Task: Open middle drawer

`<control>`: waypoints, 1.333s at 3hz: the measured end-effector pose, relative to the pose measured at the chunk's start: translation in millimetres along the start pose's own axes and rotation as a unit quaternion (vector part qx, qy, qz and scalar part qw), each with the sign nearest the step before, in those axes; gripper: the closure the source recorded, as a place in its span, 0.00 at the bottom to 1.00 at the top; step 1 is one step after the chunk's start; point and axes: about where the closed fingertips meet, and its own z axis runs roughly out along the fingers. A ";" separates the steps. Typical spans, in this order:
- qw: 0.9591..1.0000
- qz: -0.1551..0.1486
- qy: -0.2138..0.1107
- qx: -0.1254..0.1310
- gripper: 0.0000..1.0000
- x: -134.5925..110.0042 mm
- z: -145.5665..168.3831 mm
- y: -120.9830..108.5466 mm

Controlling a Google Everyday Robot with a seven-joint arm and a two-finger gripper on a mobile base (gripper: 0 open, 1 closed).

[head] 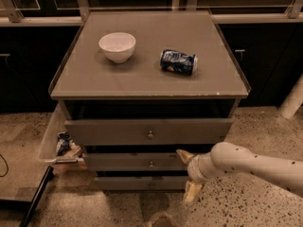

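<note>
The middle drawer (123,162) sits in the grey cabinet between the taller top drawer (109,131) and the slim bottom drawer (128,183). Its low flat front faces me, with its small round knob (151,164) at the centre. A dark gap shows above and below it. From where I stand I can't tell whether it is out at all.

The hand (188,174) is just right of that knob, in front of the right part of the lower drawer fronts, and it is spread wide. Its upper finger (183,155) lies level with the top edge of the middle drawer's front. The lower one hangs down past the bottom drawer, towards the floor (246,207). Neither finger is on the knob. The pale, speckled arm (255,164) comes in from the right, low over the floor.

The top drawer has its own knob and a dark opening above it, under the worktop (94,79). On the worktop a white bowl (117,46) stands upright at the left. A dark blue can (178,62) lies on its side to the right of it, well apart from the bowl.

Against the cabinet's left side hangs a clear bin (49,141) with some crumpled packets in it.
</note>
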 end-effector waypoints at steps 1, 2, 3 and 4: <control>1.000 -0.014 -0.001 0.019 0.00 13.2 18.8 -11.7; 0.999 -0.024 -0.002 0.037 0.00 25.9 31.3 -22.5; 0.998 -0.037 -0.001 0.056 0.00 37.2 36.9 -34.6; 0.995 -0.069 -0.002 0.073 0.00 53.4 41.8 -57.2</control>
